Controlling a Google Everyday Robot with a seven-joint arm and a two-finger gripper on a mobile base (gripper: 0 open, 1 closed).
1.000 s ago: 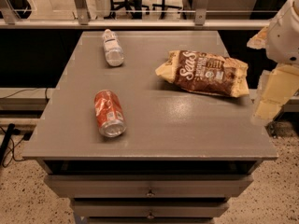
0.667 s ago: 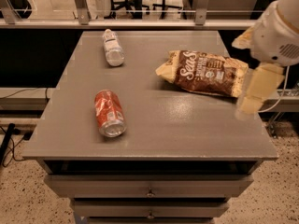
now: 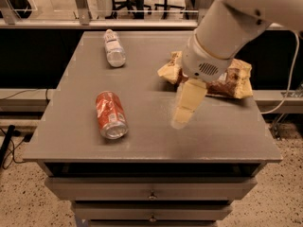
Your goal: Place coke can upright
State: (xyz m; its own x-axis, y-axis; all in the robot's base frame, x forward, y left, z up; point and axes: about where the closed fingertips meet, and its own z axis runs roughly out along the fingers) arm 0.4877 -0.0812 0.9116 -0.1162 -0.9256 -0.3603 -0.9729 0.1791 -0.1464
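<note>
The red coke can lies on its side on the front left part of the grey table, its silver end facing the front edge. My gripper hangs from the white arm over the middle of the table, to the right of the can and well apart from it. Nothing is seen in the gripper.
A clear plastic bottle with a white label lies on its side at the back left. A brown and yellow snack bag lies at the right, partly hidden by my arm. Drawers sit below the table's front edge.
My arm and gripper have swung left from the table's right edge to over the middle of the table, now covering part of the snack bag. The can and bottle have not moved.
</note>
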